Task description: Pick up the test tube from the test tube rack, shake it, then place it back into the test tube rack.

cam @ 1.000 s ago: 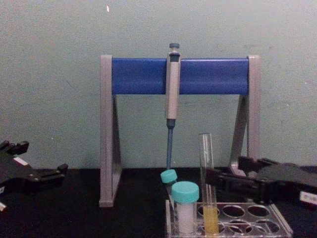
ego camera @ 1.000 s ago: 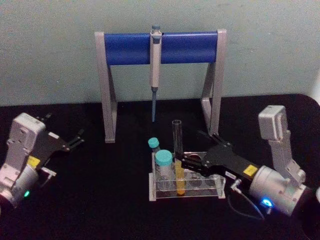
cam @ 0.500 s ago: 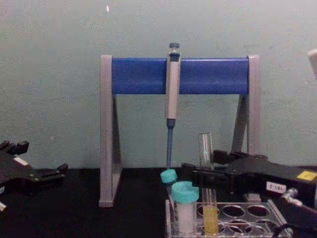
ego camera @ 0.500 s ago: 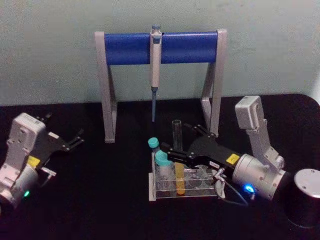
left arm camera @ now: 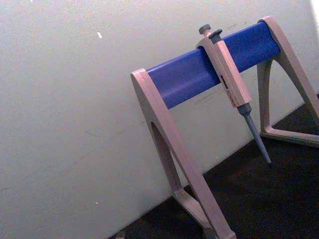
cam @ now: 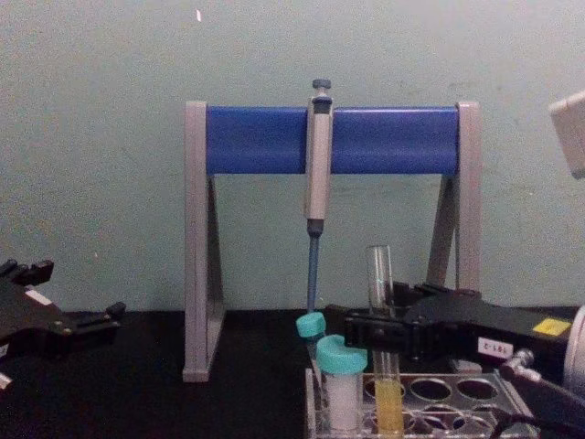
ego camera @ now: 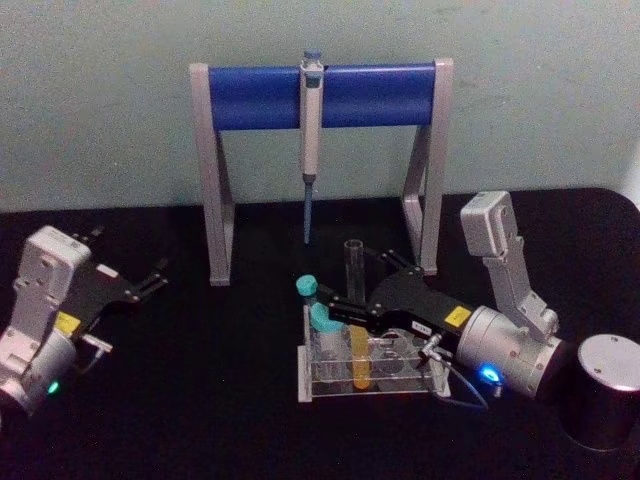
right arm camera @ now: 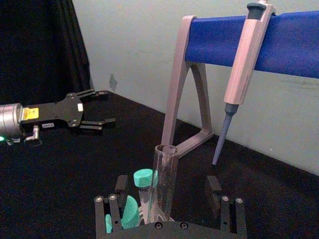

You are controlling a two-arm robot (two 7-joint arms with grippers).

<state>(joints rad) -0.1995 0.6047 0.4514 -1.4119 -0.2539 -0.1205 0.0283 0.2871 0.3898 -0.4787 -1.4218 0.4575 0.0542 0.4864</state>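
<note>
Test tube [ego camera: 353,262] upright in test tube rack [ego camera: 400,385]. Right gripper [right arm camera: 167,188] just above rack, fingers spread either side of glass, not yet clamped. Close squarely on bare glass, then lift straight up. Left gripper [ego camera: 128,255] parked well left of rack, fingers apart.

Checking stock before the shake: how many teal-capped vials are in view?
2. One teal-capped vial stands in the test tube rack's near-left corner beside the test tube; the other vial just behind it.

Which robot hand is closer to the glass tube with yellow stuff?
Right. The right gripper, open, straddles the test tube; the left gripper is far off to its left.
</note>
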